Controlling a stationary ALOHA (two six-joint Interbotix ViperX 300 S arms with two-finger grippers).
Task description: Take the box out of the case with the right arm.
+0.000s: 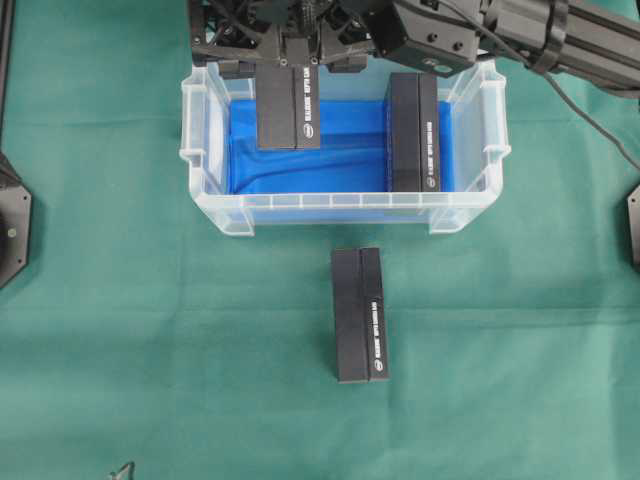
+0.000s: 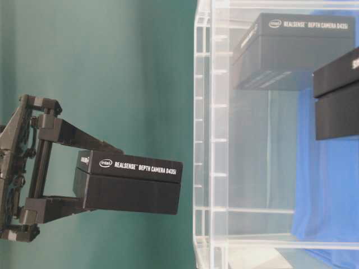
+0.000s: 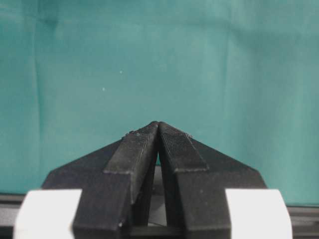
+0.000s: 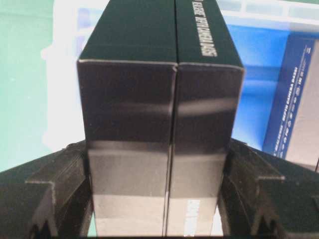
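The case (image 1: 212, 205) is a clear plastic tub with a blue bottom, at the top middle of the overhead view. My right gripper (image 1: 288, 60) reaches over its back left part, shut on a black box (image 1: 289, 105). The right wrist view shows the box (image 4: 159, 99) filling the gap between both fingers (image 4: 62, 191). In the table-level view the gripper (image 2: 92, 176) holds the box (image 2: 132, 182) above the case rim (image 2: 202, 140). A second black box (image 1: 414, 130) lies inside the case at the right. My left gripper (image 3: 158, 124) is shut on nothing over green cloth.
A third black box (image 1: 361, 315) lies on the green cloth just in front of the case. Black arm bases sit at the left edge (image 1: 12, 225) and the right edge (image 1: 633, 225). The right arm's links (image 1: 520, 30) cross above the case's back right corner.
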